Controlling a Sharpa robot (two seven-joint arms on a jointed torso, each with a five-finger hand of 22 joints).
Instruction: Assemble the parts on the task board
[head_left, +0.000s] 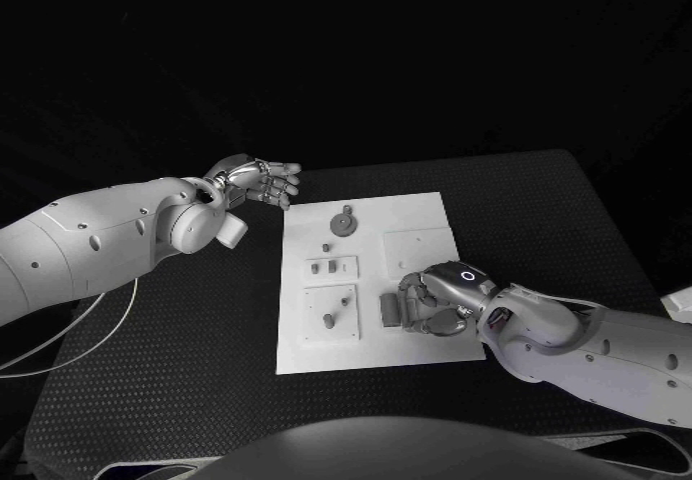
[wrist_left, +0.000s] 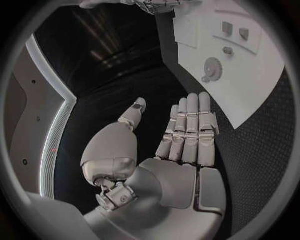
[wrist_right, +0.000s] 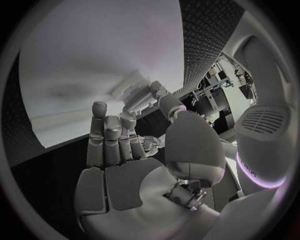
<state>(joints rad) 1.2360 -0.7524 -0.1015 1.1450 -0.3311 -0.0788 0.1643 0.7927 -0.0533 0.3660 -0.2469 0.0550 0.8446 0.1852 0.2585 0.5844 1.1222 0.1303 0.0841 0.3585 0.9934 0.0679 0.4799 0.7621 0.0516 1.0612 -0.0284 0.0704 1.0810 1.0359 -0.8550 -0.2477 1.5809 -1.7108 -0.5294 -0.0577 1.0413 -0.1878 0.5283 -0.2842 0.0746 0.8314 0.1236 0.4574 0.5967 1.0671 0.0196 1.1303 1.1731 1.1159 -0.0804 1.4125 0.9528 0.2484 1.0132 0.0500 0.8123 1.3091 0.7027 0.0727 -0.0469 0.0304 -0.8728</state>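
Task board: your white task board (head_left: 378, 290) lies flat in the middle of the black counter (head_left: 548, 220), its long side running away from the robot.
Parts: grey parts sit on the board — a round disc with a tab (head_left: 343, 221) near the far end, a small piece (head_left: 327, 247) just below it, a pair of pieces on a raised tile (head_left: 330, 266), more pieces on the tile nearer the robot (head_left: 335, 309), and a ridged block (head_left: 391, 308) just beside the right hand.
Left hand: your left hand (head_left: 257, 181) hovers off the board's far left corner, over the counter, fingers straight and apart, holding nothing; the left wrist view shows the flat palm (wrist_left: 187, 145) with the disc (wrist_left: 212, 68) well apart from it.
Right hand: your right hand (head_left: 437, 298) is low over the board's right side, fingers curled down beside the ridged block. In the right wrist view (wrist_right: 134, 150) the fingertips bend in toward the thumb against the board; you cannot tell from either view whether a part is pinched there.
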